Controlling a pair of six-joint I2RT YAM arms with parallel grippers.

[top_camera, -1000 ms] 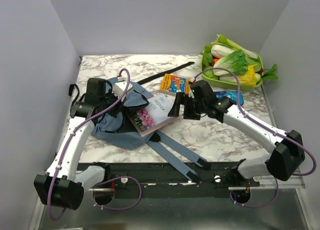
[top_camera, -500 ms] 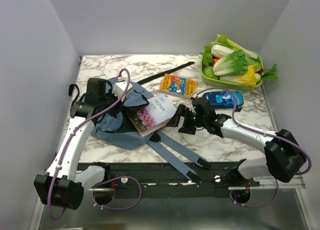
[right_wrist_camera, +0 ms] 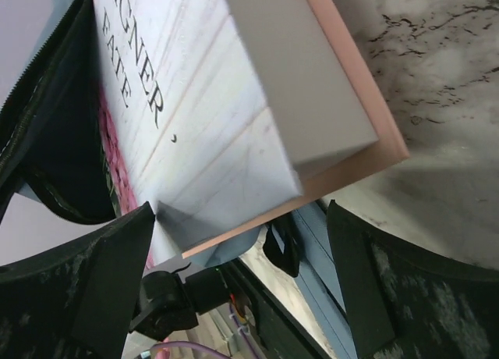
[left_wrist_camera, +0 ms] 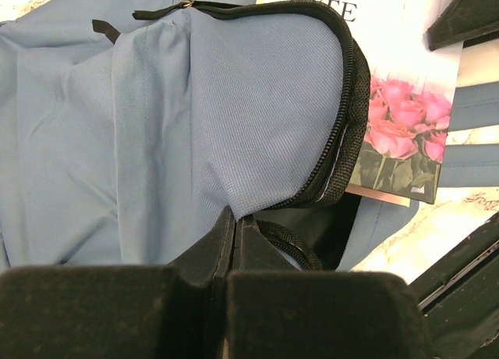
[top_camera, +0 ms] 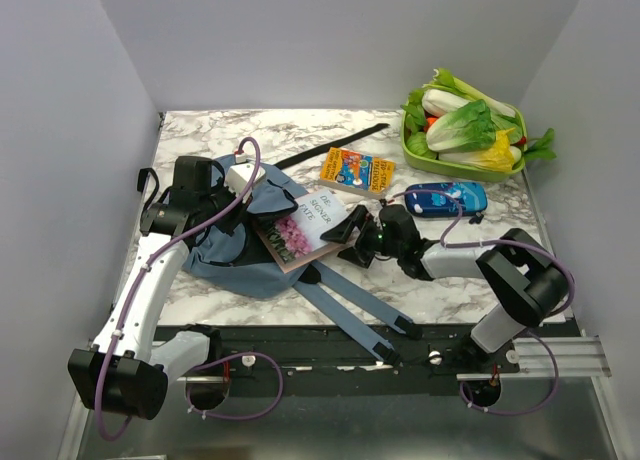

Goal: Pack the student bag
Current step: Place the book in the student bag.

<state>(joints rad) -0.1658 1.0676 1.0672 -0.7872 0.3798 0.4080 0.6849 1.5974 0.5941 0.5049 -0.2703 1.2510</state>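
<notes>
I clamped the bag (top_camera: 235, 268), near the worktop's left edge, with the left end effector (top_camera: 229, 204) to hold its mouth open, the right end effector (top_camera: 347, 238) spread wide astride the book (top_camera: 306, 230).

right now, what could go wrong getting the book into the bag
The right gripper straddles the book's corner open, unclamped; a push may skew the book rather than slide it in. The left gripper pinches only a thin fold of the bag; if that slips, the mouth could drop onto the book.
</notes>
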